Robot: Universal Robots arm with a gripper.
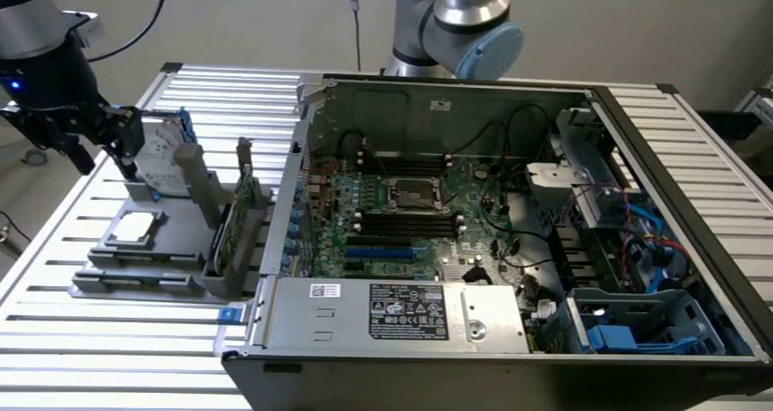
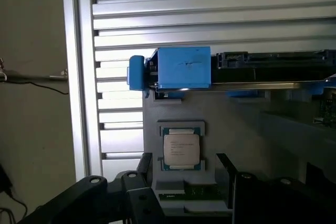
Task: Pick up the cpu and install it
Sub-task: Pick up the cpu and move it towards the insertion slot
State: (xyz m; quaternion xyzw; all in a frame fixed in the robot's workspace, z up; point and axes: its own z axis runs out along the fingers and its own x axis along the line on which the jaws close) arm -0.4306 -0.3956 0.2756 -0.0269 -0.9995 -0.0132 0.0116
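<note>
Evidently the cpu [image 1: 133, 228] is light, stiff and flat, its metal top slick and its underside likely fragile, so the bare side edges look the safest hold; it lies in a recess of the grey holder [image 1: 121, 282] at the exterior view's lower left. Upper left, the hand [image 1: 107, 168] hangs open and empty, the hard drive [image 1: 163, 162] just beside it and upright memory sticks [image 1: 238, 216] crowding the holder

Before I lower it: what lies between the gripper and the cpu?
Only bare grey holder, by the wrist view, between gripper and cpu. In the exterior view the hard drive stands beside that stretch, not in it.
</note>
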